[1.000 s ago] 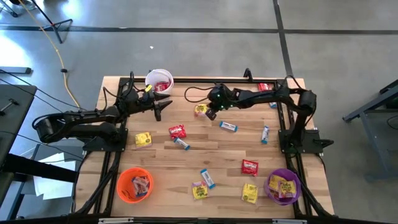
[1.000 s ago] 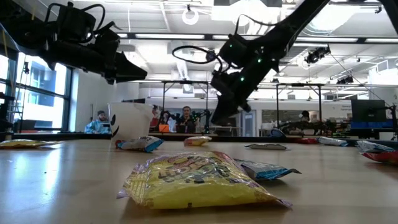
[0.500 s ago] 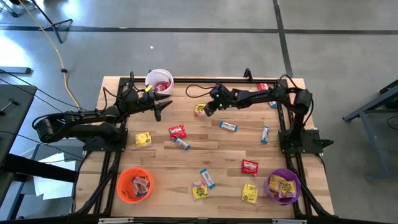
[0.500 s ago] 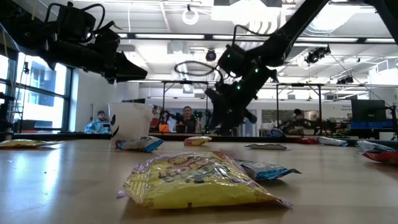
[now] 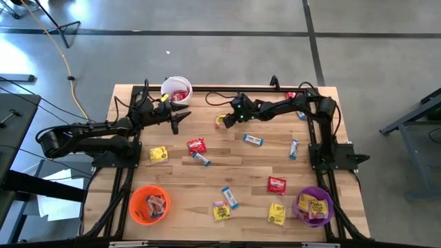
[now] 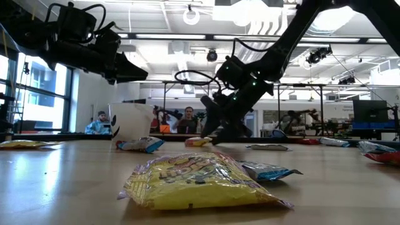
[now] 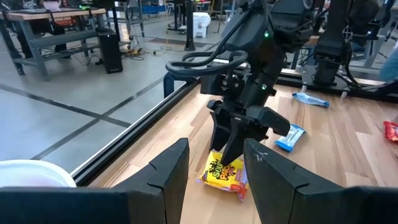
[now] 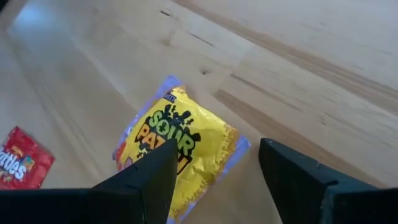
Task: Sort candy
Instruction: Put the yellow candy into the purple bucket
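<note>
Two fingers of my right gripper [image 5: 225, 121] stand spread just over a yellow packet [image 5: 221, 122] at upper centre of the high view, not gripping it. My left gripper [image 5: 180, 119] hovers near the white cup [image 5: 176, 89], fingers parted and empty. Other candy lies scattered across the table [image 5: 241, 165], some in the orange cup [image 5: 149, 204] and purple cup [image 5: 313, 207].
</note>
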